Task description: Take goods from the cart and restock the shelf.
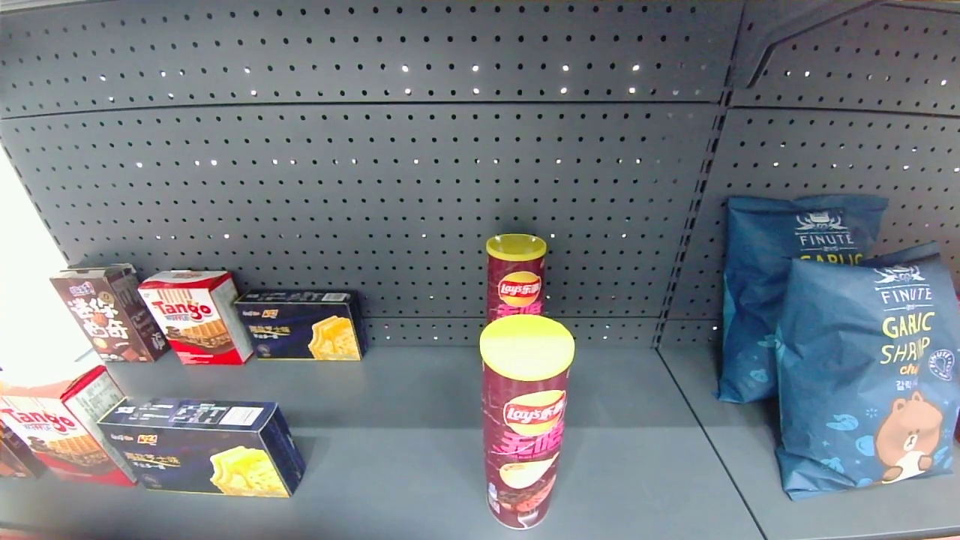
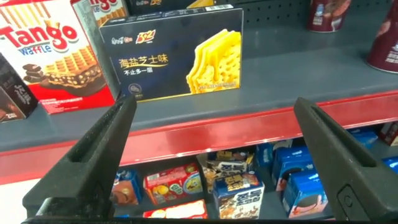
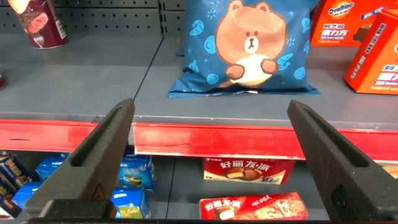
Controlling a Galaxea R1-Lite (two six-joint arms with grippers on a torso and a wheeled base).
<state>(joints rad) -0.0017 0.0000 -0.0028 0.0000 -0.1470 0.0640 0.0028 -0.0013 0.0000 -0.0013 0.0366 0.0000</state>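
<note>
Head view: the shelf [image 1: 390, 457] carries two chip cans at frame centre, the front can [image 1: 525, 420] low and the rear can [image 1: 516, 277] right behind it near the pegboard [image 1: 375, 187]. Both are upright with the long axis vertical, and they stand apart. The navy cracker box [image 1: 206, 446] sits lower left, the wafer box [image 1: 196, 315] mid left and the bear bag [image 1: 862, 375] at the right edge. There's bare shelf either side of the cans, so judge that as your restock room. Left wrist view: the left gripper [image 2: 214, 106] has its fingers spread wide with nothing between them. It faces the red shelf lip [image 2: 249, 127], and the navy cracker box [image 2: 174, 56] stands just past the lip, straight ahead of the gap. A can base [image 2: 382, 43] is off to one side, well apart. Lower-shelf packs [image 2: 236, 186] sit under the lip. Right wrist view: the right gripper [image 3: 210, 106] is also wide and empty, squared up to the same lip [image 3: 217, 140]. The bear bag [image 3: 245, 50] lies flat-faced dead ahead, and a can [image 3: 40, 22] sits off toward the other arm's side. The cans lie between your two arms, each gripper offset outward from them. Both are empty, so your next move is most likely a pick from the cart. For an upright can, close across its width and keep the axis vertical. Which arm is nearer the free slots can't be told.
</note>
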